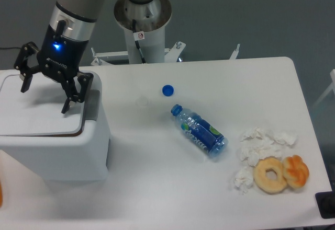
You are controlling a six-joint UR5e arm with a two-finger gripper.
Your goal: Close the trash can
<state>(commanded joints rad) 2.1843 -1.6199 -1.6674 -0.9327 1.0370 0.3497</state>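
The trash can is a large white boxy bin at the left of the table. Its flat white lid lies nearly down, with a thin dark gap showing along its front edge. A grey latch tab sits on its right side. My gripper hangs just above the lid with its two black fingers spread wide apart, open and holding nothing. The right finger is close to the lid's right edge, next to the latch tab.
A blue-labelled plastic bottle lies on its side mid-table, with its blue cap on and a separate blue disc beyond it. Crumpled white tissues and a doughnut and a bun lie at the right. The robot base stands behind the table.
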